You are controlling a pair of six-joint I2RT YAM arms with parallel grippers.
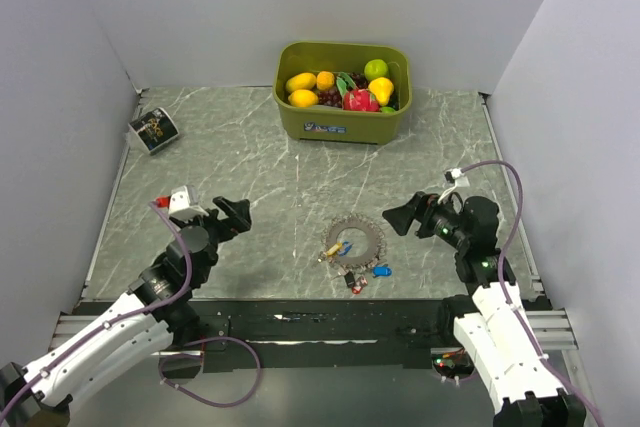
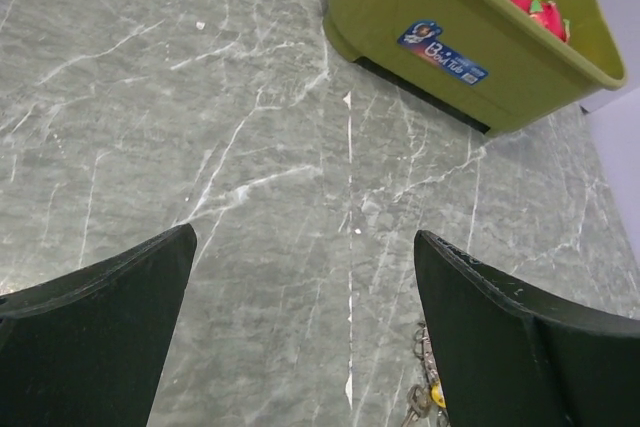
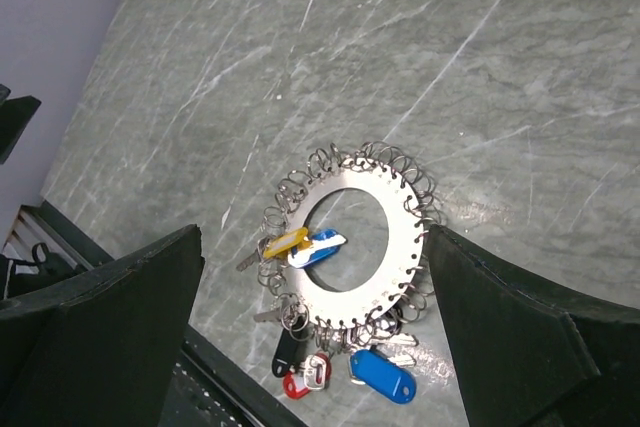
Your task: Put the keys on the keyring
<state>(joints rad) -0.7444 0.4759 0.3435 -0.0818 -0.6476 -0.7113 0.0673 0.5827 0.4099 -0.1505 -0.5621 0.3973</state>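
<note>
The keyring [image 1: 357,239] is a flat grey metal disc edged with small wire loops, lying on the marble table between the arms. In the right wrist view the keyring [image 3: 352,237] carries keys with yellow [image 3: 287,243], blue-white [image 3: 318,247], black [image 3: 289,351], red [image 3: 303,379] and blue [image 3: 383,377] tags. My right gripper [image 1: 400,217] is open, hovering right of the ring. My left gripper [image 1: 240,213] is open, left of the ring; its view shows only a sliver of loops and a yellow tag [image 2: 433,393] beside the right finger.
An olive green tub [image 1: 343,92] of toy fruit stands at the back centre; it also shows in the left wrist view [image 2: 470,37]. A small black-and-white packet [image 1: 154,130] lies at the back left. White walls enclose the table. The table's front edge [image 3: 210,377] runs just below the keys.
</note>
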